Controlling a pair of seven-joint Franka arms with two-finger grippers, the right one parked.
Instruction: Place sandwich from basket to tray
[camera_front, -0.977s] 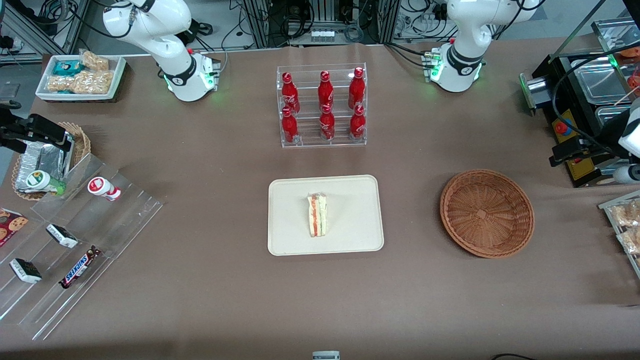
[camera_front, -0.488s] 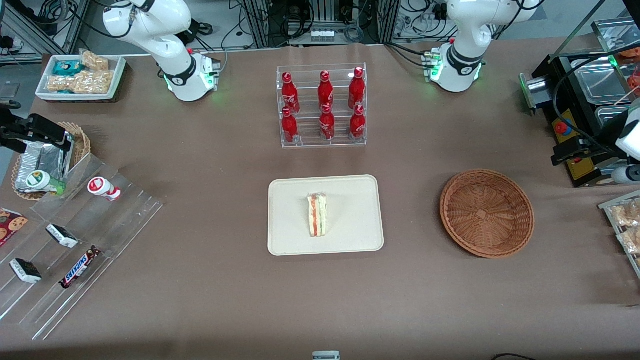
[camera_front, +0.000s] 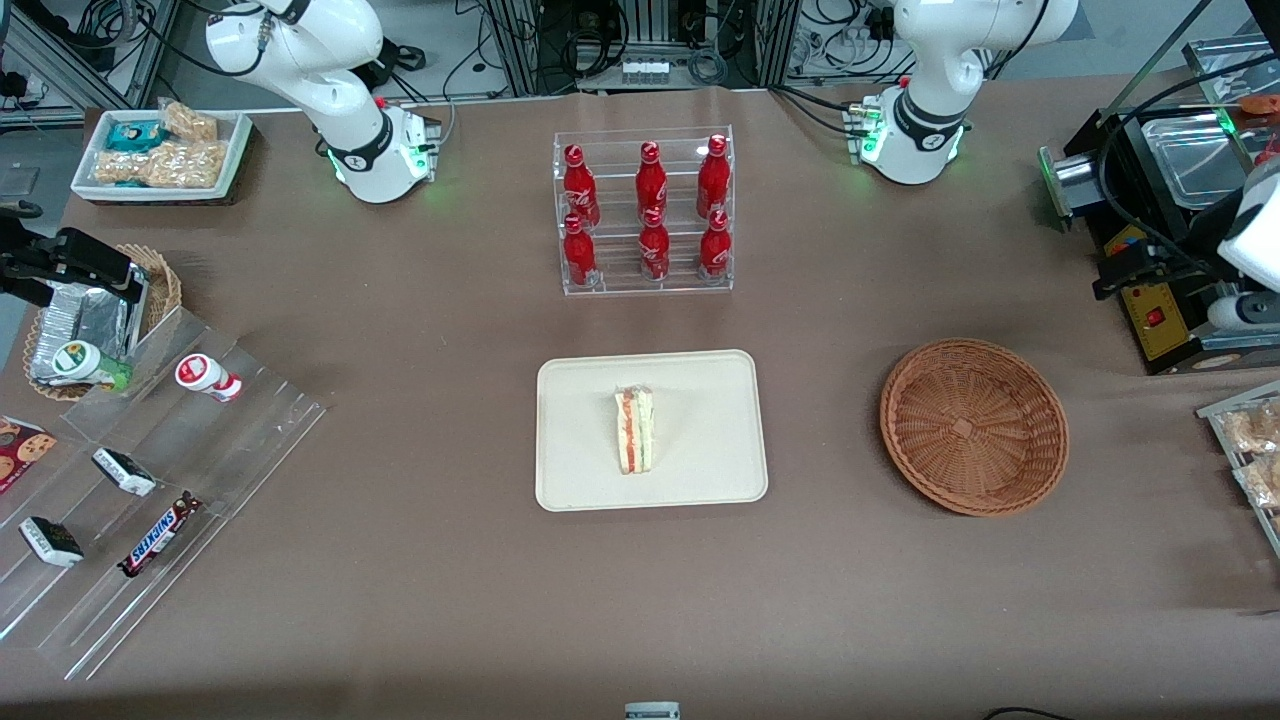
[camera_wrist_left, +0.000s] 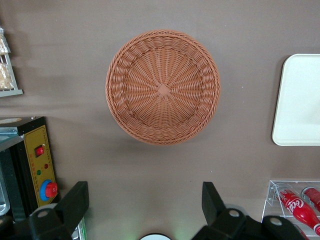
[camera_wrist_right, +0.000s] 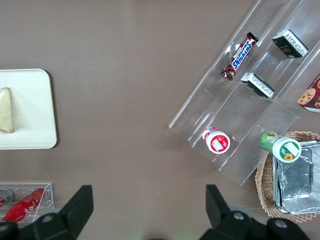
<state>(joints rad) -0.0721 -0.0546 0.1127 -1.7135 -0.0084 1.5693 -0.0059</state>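
The left gripper (camera_wrist_left: 142, 200) hangs high near the working arm's end of the table, fingers (camera_wrist_left: 75, 197) spread wide and holding nothing. Below it, the wicker basket (camera_wrist_left: 163, 87) lies empty. The sandwich (camera_front: 634, 430) rests on the cream tray (camera_front: 700, 480), well apart from the gripper; the sandwich has not moved.

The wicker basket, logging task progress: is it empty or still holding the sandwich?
Empty: the basket shows bare weave; the sandwich lies on the tray.
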